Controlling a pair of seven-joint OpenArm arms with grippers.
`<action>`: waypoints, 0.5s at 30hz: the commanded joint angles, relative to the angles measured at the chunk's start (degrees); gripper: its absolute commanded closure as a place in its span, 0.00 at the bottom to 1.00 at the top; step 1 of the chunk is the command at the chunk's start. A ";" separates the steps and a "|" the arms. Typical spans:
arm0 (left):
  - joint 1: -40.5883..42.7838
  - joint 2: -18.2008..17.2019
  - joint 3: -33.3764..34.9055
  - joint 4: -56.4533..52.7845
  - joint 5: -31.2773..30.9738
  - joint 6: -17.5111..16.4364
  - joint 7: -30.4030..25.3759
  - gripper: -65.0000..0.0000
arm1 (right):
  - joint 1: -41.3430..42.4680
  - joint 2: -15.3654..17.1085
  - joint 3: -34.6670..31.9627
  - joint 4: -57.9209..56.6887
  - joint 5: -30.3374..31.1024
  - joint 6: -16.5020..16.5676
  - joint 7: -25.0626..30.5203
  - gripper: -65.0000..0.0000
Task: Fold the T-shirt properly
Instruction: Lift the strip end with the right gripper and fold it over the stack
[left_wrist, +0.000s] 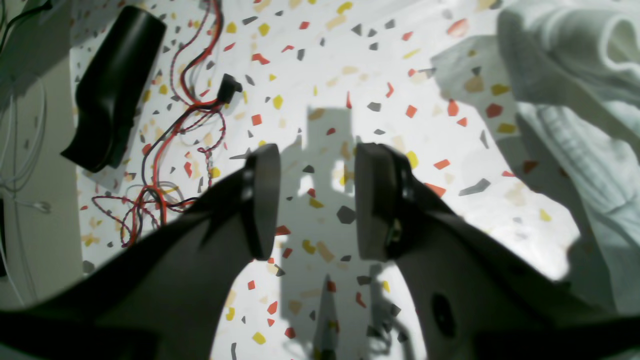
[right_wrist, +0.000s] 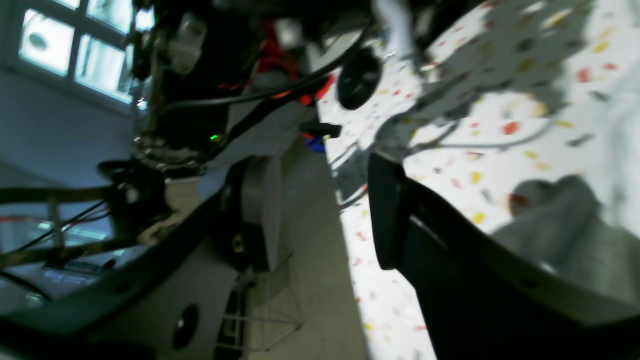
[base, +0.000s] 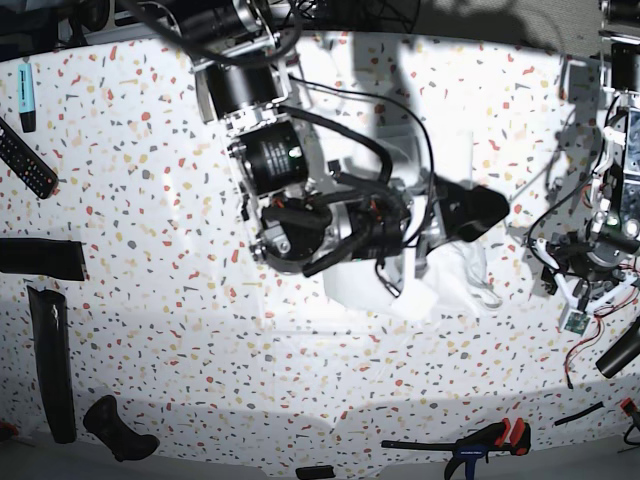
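Left gripper (left_wrist: 312, 200) beside T-shirt (left_wrist: 575, 100)

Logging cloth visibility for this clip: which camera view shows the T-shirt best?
The left wrist view: the T-shirt fills its right side in sharp focus, ribbed hem and folds visible. The base view shows where it lies mid-table, but the right arm covers much of it. The right wrist view is blurred; no cloth is clearly identifiable.
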 joint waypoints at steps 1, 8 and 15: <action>-1.40 -0.87 -0.39 1.09 0.24 0.42 -1.33 0.63 | 1.44 -0.60 -0.31 0.98 3.08 0.30 1.09 0.57; -1.40 -0.87 -0.39 1.09 0.24 0.42 -0.87 0.63 | 6.84 -0.60 6.25 1.01 -6.25 0.30 1.40 0.57; -1.38 -0.85 -0.39 1.09 0.22 0.42 -0.96 0.63 | 11.52 -0.60 25.59 1.09 -17.53 0.30 1.33 0.57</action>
